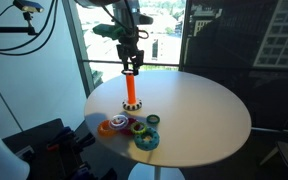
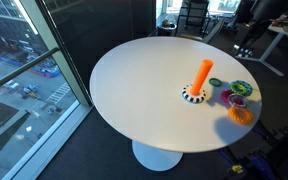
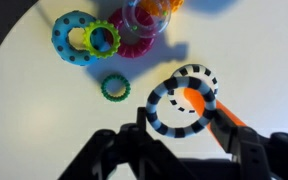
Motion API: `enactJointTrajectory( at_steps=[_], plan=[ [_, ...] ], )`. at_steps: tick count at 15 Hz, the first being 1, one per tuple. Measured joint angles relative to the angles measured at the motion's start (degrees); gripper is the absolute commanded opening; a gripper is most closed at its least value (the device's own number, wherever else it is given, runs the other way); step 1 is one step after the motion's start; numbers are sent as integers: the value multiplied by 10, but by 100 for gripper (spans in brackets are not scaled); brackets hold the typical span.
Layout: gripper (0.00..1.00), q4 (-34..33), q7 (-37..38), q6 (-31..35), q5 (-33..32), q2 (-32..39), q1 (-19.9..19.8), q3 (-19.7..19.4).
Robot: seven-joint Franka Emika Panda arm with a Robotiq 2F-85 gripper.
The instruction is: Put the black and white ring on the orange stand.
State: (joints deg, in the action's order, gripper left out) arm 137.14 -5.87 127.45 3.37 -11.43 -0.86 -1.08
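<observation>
The black and white ring (image 3: 156,110) looks light, stiff & a bit slippy, so it's best held by its outer rim on 2 sides. The claw (image 3: 183,130) does just that: fingers about a ring's width apart, clamped on the rim, I think. The ring hangs flat in the air off to the near side of the top of the orange stand (image 1: 130,88), not on it yet. Other toy rings (image 1: 134,128) lie on the worktop (image 1: 199,110), on the near side of the stand
</observation>
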Motion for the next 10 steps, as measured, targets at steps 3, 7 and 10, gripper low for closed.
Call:
enactJointTrajectory(
  at_steps=[3, 7, 10],
  plan=[
    [66, -5, 3, -8, 0, -13, 13, 10],
    [66, -5, 3, -9, 0, -19, 15, 11],
    [41, -5, 3, -9, 0, -19, 15, 11]
  ],
)
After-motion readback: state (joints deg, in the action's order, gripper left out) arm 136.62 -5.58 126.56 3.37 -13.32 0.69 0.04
